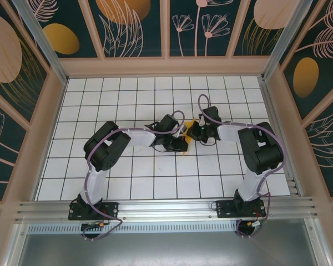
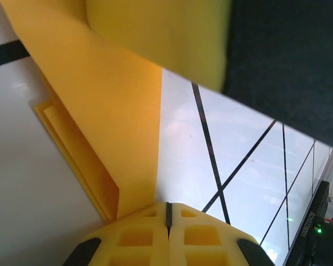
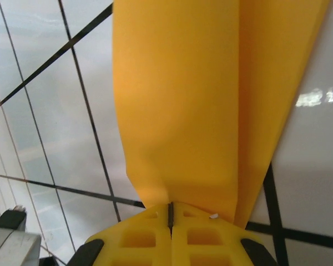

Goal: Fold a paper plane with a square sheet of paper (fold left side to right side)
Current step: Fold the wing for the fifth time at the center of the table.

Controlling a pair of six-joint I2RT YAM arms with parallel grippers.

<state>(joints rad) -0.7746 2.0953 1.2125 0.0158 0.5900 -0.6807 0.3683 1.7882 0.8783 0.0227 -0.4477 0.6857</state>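
The orange-yellow sheet of paper lies mid-table, folded into layered flaps and mostly hidden between the two arms. My left gripper is shut. In the left wrist view its tips sit at the lower end of the paper, which runs under the left finger; nothing shows in the seam. My right gripper faces it from the right. In the right wrist view it is shut on the paper, which puckers at the jaws and rises off the tiles. A blurred yellow and black shape hangs just above the paper.
The white tiled table with black grid lines is walled by patterned panels at the back and both sides. An aluminium rail with both arm bases runs along the near edge.
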